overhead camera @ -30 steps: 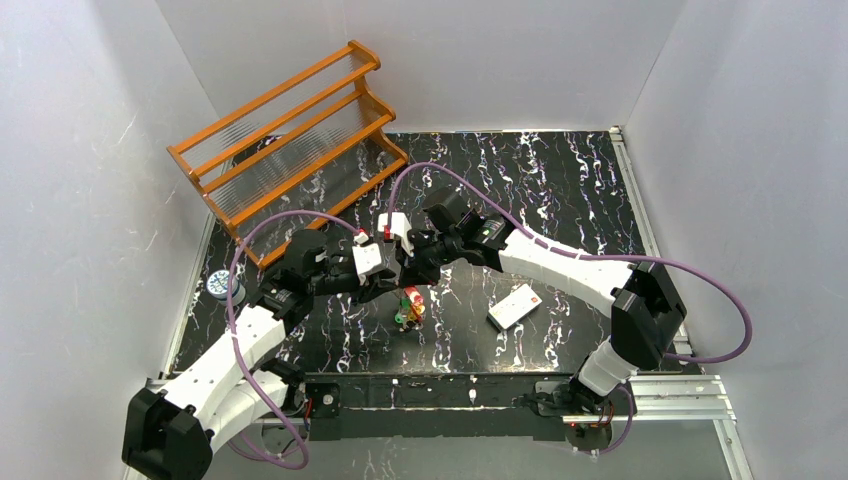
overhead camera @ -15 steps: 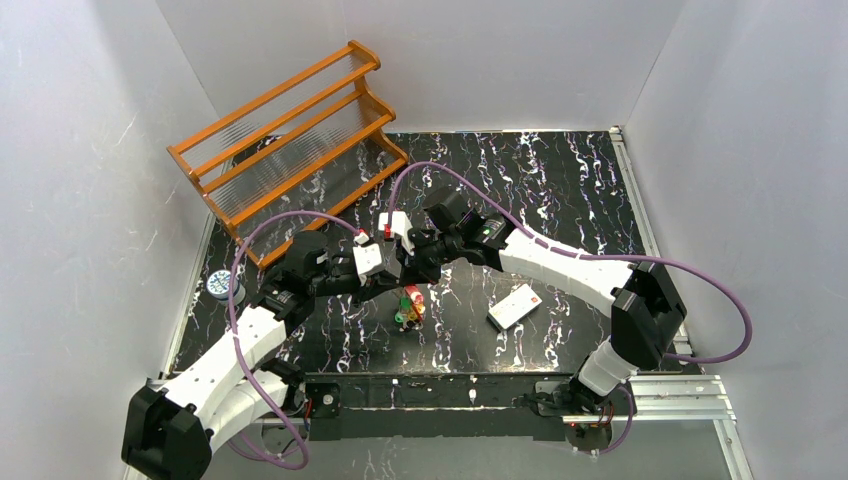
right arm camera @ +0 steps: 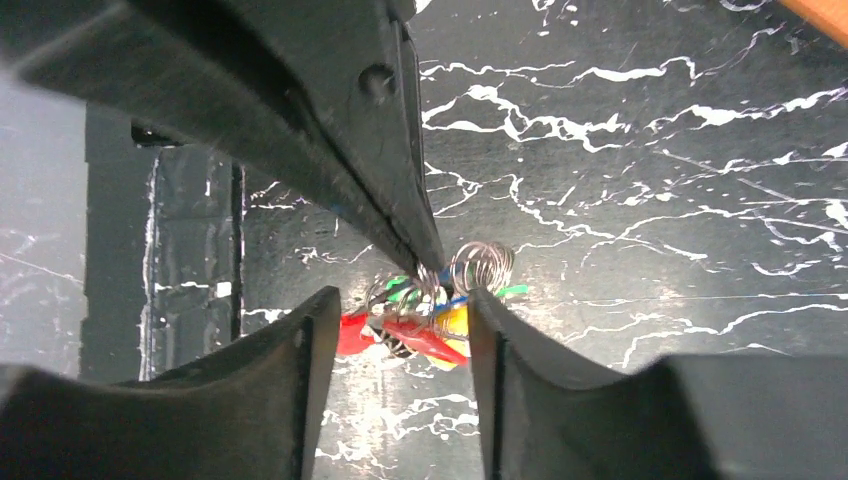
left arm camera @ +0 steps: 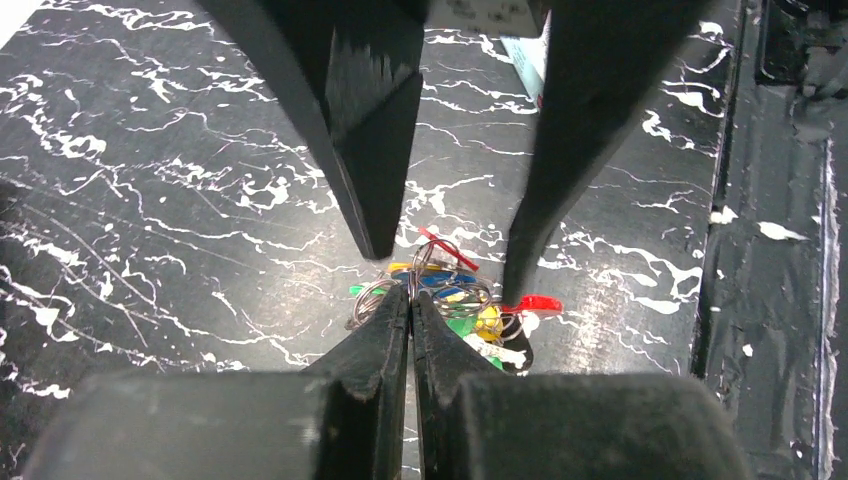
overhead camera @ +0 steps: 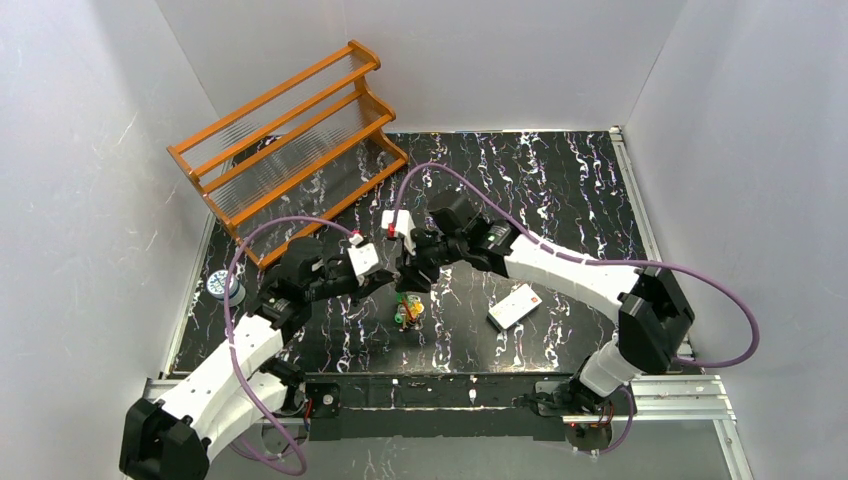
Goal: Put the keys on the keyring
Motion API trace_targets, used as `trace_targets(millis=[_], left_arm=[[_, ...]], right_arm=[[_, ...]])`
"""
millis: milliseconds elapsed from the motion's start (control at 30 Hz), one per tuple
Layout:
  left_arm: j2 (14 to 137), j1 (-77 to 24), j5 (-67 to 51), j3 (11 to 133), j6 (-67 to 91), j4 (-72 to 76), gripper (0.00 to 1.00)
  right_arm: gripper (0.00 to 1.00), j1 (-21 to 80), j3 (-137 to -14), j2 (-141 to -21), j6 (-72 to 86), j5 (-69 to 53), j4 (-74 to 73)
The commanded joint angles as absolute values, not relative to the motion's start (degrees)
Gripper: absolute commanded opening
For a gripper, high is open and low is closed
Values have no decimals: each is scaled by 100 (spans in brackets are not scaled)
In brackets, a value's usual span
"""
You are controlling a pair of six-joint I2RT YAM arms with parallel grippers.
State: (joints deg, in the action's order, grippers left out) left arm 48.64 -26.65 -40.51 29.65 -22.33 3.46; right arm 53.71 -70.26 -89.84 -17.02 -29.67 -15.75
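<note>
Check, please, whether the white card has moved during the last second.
No. The white card lies at the same spot and angle near the table's front rail in the top view.

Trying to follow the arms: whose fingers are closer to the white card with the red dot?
Right. The right fingers straddle the key bunch, reaching in from the side of the white card; the left fingers come from the opposite side, farther off.

One orange rack (overhead camera: 290, 140), one white card (overhead camera: 513, 305), one small round object (overhead camera: 222, 286), and one clump of coloured keys (overhead camera: 409, 311).
</note>
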Motion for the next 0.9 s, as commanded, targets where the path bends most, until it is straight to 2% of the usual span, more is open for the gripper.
trace_targets(millis=[0, 100, 233, 367, 567, 733, 800, 867], left_arm=[[4387, -2683, -3730, 2596, -1590, 1246, 0], [4123, -2681, -3573, 2168, -1043, 2081, 0], [3819, -2681, -3407, 1612, -315, 3371, 0], [3639, -2681, -3325, 1187, 165, 4471, 0], [3492, -2681, -3295, 979, 314, 5140, 0], [3519, -2681, -3313, 960, 342, 5212, 0], [3550, -2681, -3322, 958, 360, 5221, 0], [3584, -2681, -3338, 965, 369, 5221, 0]], right_arm=[[65, 5360, -6581, -8322, -1233, -2788, -419], [75, 5244, -6215, -7985, -773, -2703, 342], [79, 4994, -5835, -7655, -132, -3008, 1043], [78, 4739, -5691, -7598, 599, -3331, 1419], [73, 4659, -5833, -7758, 1307, -3293, 1334], [62, 4658, -5968, -7876, 1461, -3446, 1189], [53, 4663, -6002, -7884, 1504, -3479, 1166], [52, 4664, -6003, -7875, 1534, -3478, 1169]])
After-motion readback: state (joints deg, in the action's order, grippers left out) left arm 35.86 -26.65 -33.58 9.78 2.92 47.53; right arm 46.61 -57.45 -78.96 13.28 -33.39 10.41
